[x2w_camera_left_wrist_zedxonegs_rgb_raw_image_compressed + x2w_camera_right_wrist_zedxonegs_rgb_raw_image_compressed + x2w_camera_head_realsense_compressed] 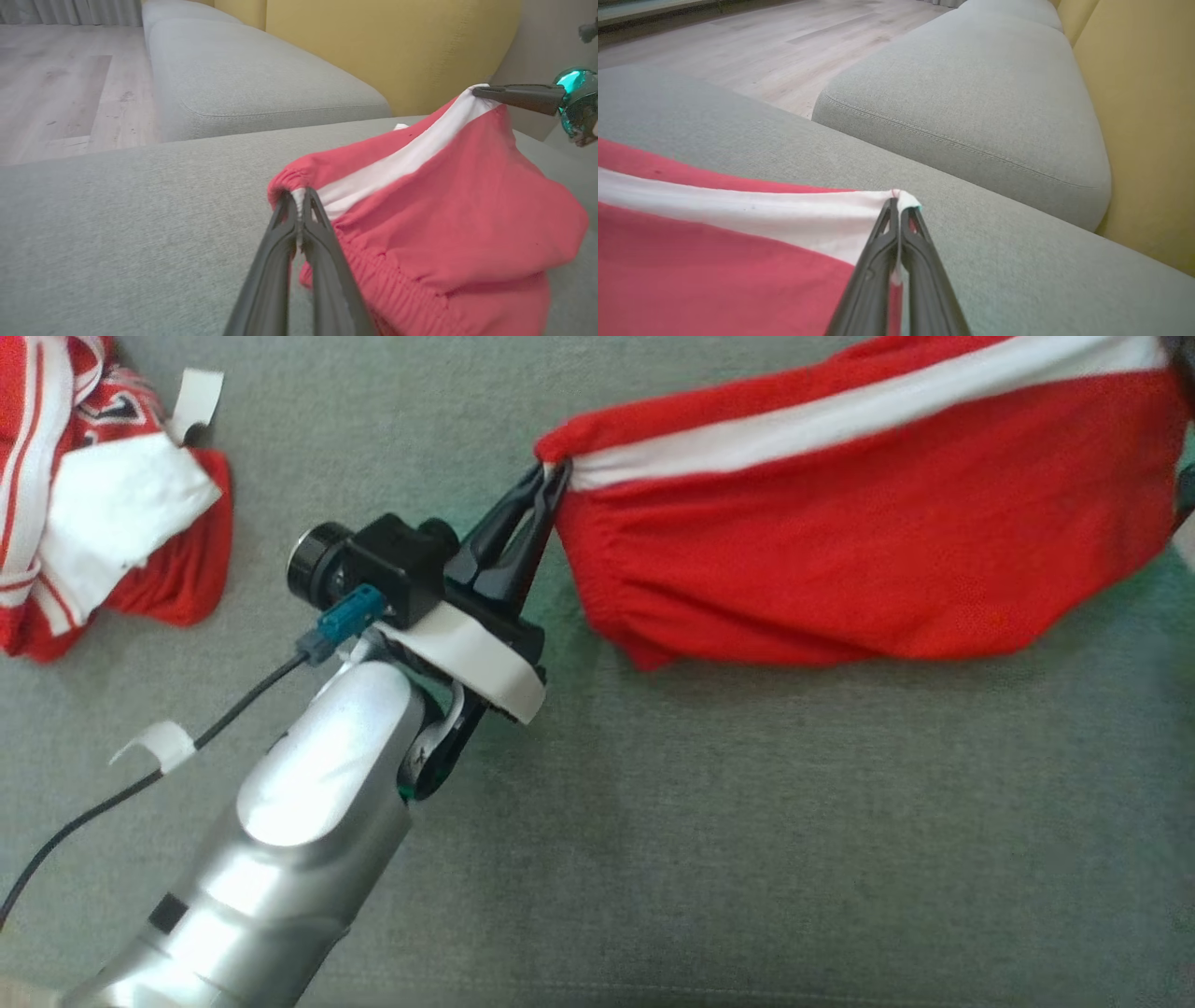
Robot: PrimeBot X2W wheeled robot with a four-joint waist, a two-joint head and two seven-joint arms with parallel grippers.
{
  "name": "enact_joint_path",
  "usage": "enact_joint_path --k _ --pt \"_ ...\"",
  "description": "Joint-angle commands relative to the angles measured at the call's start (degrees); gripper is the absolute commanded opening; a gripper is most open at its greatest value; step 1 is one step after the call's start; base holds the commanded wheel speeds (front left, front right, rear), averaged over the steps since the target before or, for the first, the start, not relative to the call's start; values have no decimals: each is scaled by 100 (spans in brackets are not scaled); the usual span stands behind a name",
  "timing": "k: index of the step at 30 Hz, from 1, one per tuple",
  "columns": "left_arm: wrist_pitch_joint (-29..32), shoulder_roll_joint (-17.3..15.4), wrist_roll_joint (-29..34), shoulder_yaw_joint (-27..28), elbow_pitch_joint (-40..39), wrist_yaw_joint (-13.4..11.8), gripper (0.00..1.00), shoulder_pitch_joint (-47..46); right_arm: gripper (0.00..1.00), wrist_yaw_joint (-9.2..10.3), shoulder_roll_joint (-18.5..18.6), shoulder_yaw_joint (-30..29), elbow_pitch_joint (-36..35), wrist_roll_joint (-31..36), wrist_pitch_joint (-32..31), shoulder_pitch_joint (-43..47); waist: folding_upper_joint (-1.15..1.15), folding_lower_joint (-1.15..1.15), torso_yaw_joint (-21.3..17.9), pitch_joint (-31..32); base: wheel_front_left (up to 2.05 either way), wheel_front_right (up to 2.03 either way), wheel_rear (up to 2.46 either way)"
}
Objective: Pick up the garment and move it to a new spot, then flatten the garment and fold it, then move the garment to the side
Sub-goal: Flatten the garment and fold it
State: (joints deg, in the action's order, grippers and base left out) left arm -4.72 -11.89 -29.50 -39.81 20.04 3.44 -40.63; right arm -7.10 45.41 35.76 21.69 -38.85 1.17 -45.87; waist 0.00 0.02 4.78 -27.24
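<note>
Currently: one red garment with white stripe, stretched over the grey sofa seat. Left tool clamped on its gathered corner; right tool clamped on the opposite striped corner. Separate red-and-white clothes heap lies well apart, leftward.

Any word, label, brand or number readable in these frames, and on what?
No text reads clearly.
Dark print on the crumpled jersey: too blurred to read.
White tag beside it: no legible marks.
Held garment: red with a white stripe, no lettering visible.
</note>
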Motion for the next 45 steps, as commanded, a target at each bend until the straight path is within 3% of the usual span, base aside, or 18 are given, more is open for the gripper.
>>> enact_joint_path --k 1,7,8,9,10,11,17,24,30,31,32,33,39,45 --pt "-99 -69 -11 258 -123 -75 0 -211 0 -39 209 168 116 -78 177 -170 0 -2 195 -207 0 0 0" --pt "-259 -10 45 210 -118 -125 0 -223 0 -39 99 811 862 -182 659 -827 0 -2 313 -332 0 0 0" --pt "-273 -2 45 201 -117 -131 0 -212 13 -39 66 908 963 -226 719 -901 0 -2 322 -338 0 0 0" --pt "-302 13 31 206 -120 -138 0 -201 57 -39 30 998 1057 -289 770 -967 0 -2 328 -343 0 0 0" --pt "-348 24 36 213 -121 -160 46 -195 100 -39 -14 1078 1130 -381 816 -1016 0 -2 329 -343 0 0 0" --pt "-385 33 51 208 -113 -181 100 -190 100 -39 -58 1147 1209 -489 853 -1058 0 -2 324 -338 0 0 0" --pt "-728 185 147 272 -103 -499 100 -49 100 -39 -165 1385 1539 -1222 1054 -964 0 -2 346 -153 0 0 0" --pt "-1007 373 556 438 -322 -1307 100 595 100 -39 -73 1733 1997 -1888 681 -394 0 -2 601 146 0 0 0" --pt "-1025 507 691 660 -735 -1536 100 1304 98 -39 -76 1896 2329 -2234 344 -57 0 -2 866 289 0 0 0" --pt "-1025 531 719 712 -824 -1539 100 1432 67 -39 -74 1928 2354 -2298 283 -5 0 -2 907 324 0 0 0" --pt "-1026 555 758 768 -903 -1542 100 1546 25 -39 -65 1957 2364 -2346 258 36 0 -2 941 365 0 0 0" --pt "-1026 570 830 821 -969 -1555 100 1642 0 -39 -56 1975 2374 -2392 261 70 0 -2 963 409 0 0 0" --pt "-1027 638 1408 1236 -1441 -1582 100 2062 0 -39 73 1823 2627 -2738 602 256 0 -2 793 814 0 0 0" --pt "-1027 592 1651 1442 -1521 -1472 100 2353 0 -39 695 1673 2718 -3003 776 529 0 -2 415 1033 0 0 0"
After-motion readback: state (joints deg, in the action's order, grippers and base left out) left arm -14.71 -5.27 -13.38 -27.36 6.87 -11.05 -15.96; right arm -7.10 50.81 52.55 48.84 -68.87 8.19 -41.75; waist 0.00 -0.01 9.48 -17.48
